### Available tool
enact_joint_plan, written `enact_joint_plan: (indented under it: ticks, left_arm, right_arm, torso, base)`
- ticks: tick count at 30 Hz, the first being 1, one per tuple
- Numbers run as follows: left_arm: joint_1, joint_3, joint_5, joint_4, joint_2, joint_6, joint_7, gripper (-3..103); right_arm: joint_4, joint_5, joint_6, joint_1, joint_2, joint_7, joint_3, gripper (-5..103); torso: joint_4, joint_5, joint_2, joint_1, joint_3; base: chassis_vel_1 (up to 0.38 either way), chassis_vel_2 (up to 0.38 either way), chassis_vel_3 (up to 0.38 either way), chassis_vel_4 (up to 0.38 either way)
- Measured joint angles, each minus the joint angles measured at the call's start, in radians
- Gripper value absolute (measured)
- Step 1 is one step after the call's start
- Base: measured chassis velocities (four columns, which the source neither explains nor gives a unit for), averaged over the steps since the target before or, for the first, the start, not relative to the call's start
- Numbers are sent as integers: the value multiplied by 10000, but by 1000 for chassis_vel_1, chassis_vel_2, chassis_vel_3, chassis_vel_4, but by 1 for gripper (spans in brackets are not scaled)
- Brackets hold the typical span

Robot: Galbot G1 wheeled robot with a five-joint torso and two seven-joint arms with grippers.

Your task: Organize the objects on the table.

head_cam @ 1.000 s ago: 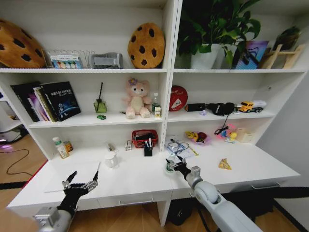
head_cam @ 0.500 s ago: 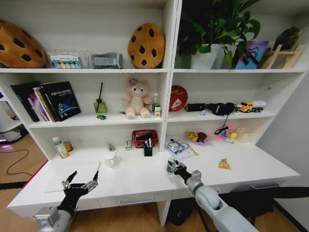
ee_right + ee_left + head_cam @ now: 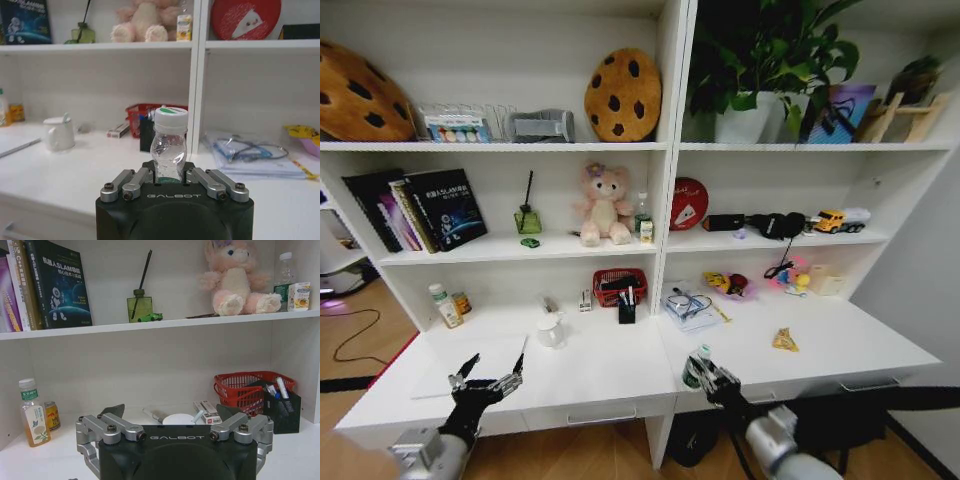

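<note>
Right hand (image 3: 169, 176) clamped around small clear bottle (image 3: 168, 146); left hand (image 3: 486, 380) spread wide above table (image 3: 610, 375)

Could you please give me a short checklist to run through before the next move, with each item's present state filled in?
1. Right tool shut on the small bottle: ok, fingers clamp its lower body.
2. Bottle upright with its cap on: ok, the white cap sits on top.
3. Bottle lifted off the table: cannot tell; in the head view it appears near the front edge.
4. Left tool open and holding nothing: ok, it hovers over the table's left part.
5. White mug away from both tools: ok, it stands between them, farther back.
6. Laptop untouched: ok, it lies flat by the left tool.
</note>
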Motion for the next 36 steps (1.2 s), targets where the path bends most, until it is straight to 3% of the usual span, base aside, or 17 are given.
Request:
enact_joint_plan:
  ticks: [3,4,5,7,12,14,16,17,19,20,23,27,29,36]
  left_arm:
    - [0,1,0,0,0,0,7,100]
    - [0,1,0,0,0,0,7,100]
    - [0,1,0,0,0,0,7,100]
    - [0,1,0,0,0,0,7,100]
    - [0,1,0,0,0,0,6,100]
    - [0,0,0,0,0,0,6,100]
    - [0,1,0,0,0,0,6,100]
    - [0,1,0,0,0,0,6,100]
    - [0,1,0,-1,0,0,7,100]
    - [0,1,0,0,0,0,8,100]
    - [0,1,0,0,0,0,6,100]
    - [0,1,0,0,0,0,6,100]
    - [0,0,0,0,1,0,6,100]
    - [0,1,0,0,0,0,8,100]
  right_arm:
    - [-148,-556,779,-1032,312,-430,175,24]
    - [-571,-986,1476,-1807,628,-812,365,24]
    - [-571,-986,1476,-1807,628,-812,365,24]
    - [-1583,-1448,2477,-2434,990,-1063,522,24]
    - [-3471,-1639,3049,-2153,1262,-1073,520,24]
    - [-5373,-1539,3035,-1078,1340,-964,318,24]
    - [-5846,-1453,2963,-780,1338,-872,223,24]
    - [-7307,-856,2511,212,1328,-449,-58,24]
    - [-7633,-643,2361,492,1328,-331,-113,24]
    - [-8373,-217,2105,1239,1386,57,-241,24]
    - [-9365,-305,1974,2613,1739,1037,-353,24]
    - [-9985,-261,1667,3435,1788,1151,-445,24]
    - [-11097,-134,1185,4673,1806,1062,-613,24]
    - [-13793,-514,1466,7028,2107,703,-940,24]
  torso:
    - [0,0,-1,0,0]
    - [0,0,0,1,1]
    - [0,0,0,1,1]
    - [-1,-2,0,0,0]
    - [-1,1,0,0,1]
    - [2,3,0,1,2]
    - [3,4,-1,1,2]
    - [1,7,-3,3,3]
    - [0,4,-2,3,3]
    - [2,2,-3,4,3]
    - [0,4,-4,4,3]
    - [6,-2,-3,5,4]
    - [3,4,-3,5,4]
    - [-2,-1,-4,5,5]
  base:
    - [0,0,0,0]
    - [0,0,0,0]
    - [0,0,0,0]
    - [0,0,0,0]
    - [0,0,0,0]
    - [0,0,0,0]
    - [0,0,0,0]
    - [0,0,0,0]
    - [0,0,0,0]
    - [0,0,0,0]
    - [0,0,0,0]
    - [0,0,0,0]
    - [0,0,0,0]
    - [0,0,0,0]
